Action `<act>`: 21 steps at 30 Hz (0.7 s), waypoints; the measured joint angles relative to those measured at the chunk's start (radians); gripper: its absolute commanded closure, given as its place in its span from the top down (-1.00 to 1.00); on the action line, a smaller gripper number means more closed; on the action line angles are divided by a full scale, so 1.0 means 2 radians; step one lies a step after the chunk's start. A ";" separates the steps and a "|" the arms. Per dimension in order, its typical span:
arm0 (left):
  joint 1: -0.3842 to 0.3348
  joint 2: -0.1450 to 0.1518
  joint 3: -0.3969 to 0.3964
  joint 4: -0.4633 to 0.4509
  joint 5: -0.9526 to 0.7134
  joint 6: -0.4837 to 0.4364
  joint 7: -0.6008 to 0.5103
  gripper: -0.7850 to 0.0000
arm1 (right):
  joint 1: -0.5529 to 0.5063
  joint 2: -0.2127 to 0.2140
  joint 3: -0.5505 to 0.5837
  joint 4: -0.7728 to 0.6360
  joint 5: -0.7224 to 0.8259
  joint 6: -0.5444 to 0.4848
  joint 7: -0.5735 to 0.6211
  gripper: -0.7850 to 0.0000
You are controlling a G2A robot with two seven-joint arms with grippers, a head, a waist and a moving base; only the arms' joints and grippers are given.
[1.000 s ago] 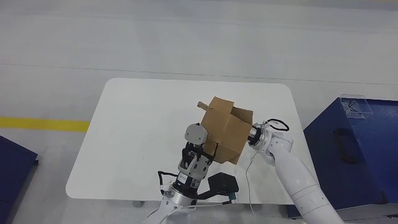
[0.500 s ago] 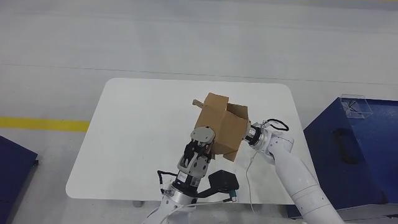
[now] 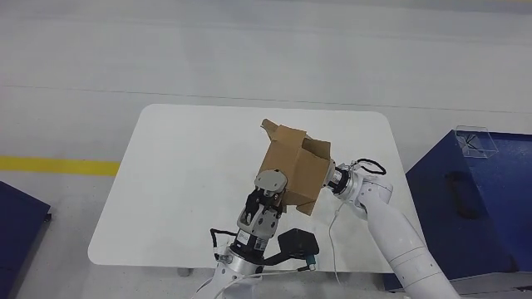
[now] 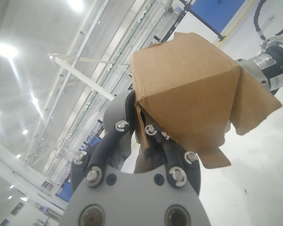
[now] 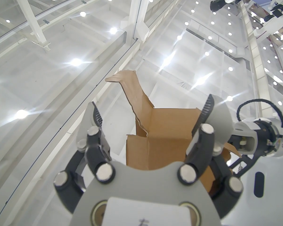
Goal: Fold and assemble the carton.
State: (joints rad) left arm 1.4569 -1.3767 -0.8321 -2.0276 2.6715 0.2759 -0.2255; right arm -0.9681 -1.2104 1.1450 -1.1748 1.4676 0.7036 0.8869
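A brown carton [image 3: 293, 169], partly folded with loose flaps, is held tilted in the air above the white table [image 3: 183, 183]. My left gripper [image 3: 273, 189] comes up from the table's front edge and is shut on a flap at the carton's lower corner [image 4: 141, 128]. In its wrist view the left gripper [image 4: 139, 116] pinches the cardboard edge. My right gripper [image 3: 329, 178] is at the carton's right side. In its wrist view the right gripper [image 5: 152, 109] stands open, the carton [image 5: 165, 137] between its fingers [image 5: 208, 106]. One narrow flap [image 5: 128, 83] sticks up.
A blue bin [image 3: 474, 208] stands on the floor right of the table, with a small clear box [image 3: 475, 139] on its top corner. The table's left half is bare white surface.
The carton has shifted slightly left and turned, and its narrow top flap now points higher. The left gripper closed at the carton's lower corner.
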 measured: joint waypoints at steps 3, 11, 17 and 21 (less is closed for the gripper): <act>0.000 0.000 0.000 0.000 0.000 0.000 0.000 -1.00 | 0.000 0.000 0.000 0.000 0.000 0.000 0.000 1.00; -0.012 -0.010 -0.008 -0.021 -0.098 -0.036 -0.060 -1.00 | -0.001 0.010 0.048 -0.007 -0.015 -0.030 0.004 1.00; -0.061 -0.034 -0.028 -0.017 -0.328 -0.049 -0.194 -1.00 | 0.009 0.023 0.097 0.019 -0.028 -0.025 0.057 1.00; -0.099 -0.047 -0.055 0.023 -0.485 -0.038 -0.224 -1.00 | 0.035 0.019 0.093 0.062 0.011 0.019 0.057 1.00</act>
State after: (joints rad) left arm 1.2591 -1.4701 -0.9417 -1.9808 1.7018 0.1999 -0.6736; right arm -0.8976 -1.1722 1.3319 -1.0504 1.4904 0.7418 1.0014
